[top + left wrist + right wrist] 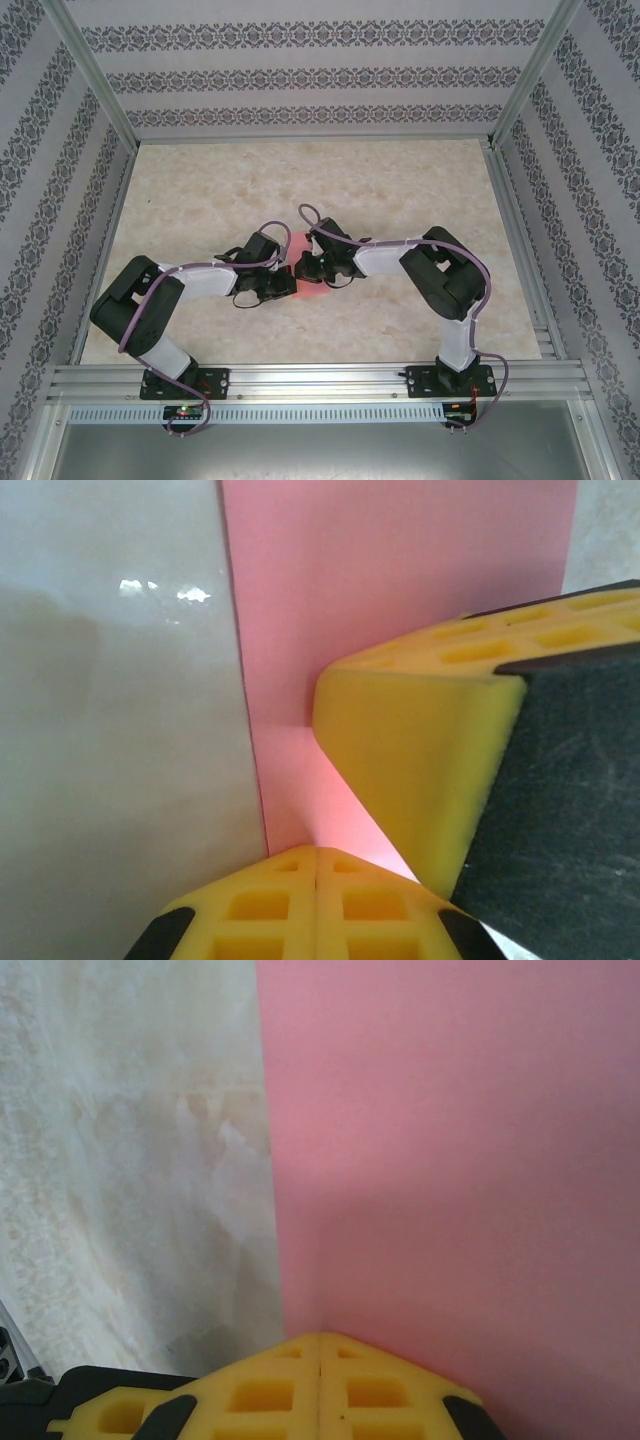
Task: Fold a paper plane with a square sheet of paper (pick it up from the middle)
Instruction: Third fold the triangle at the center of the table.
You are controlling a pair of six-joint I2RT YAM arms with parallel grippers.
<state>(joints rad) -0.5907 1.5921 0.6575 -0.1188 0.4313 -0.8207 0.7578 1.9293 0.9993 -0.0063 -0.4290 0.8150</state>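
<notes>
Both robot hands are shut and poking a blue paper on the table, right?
Not blue: the sheet of paper is salmon pink, plain in the right wrist view. The rest holds: the left gripper and the right gripper are both shut, tips at the paper on the table.

Salmon-pink paper sheet (450,1140) on marbled table (400,190)

Pale marble-look table (400,190), patterned walls (300,75), aluminium frame (320,378)
</notes>
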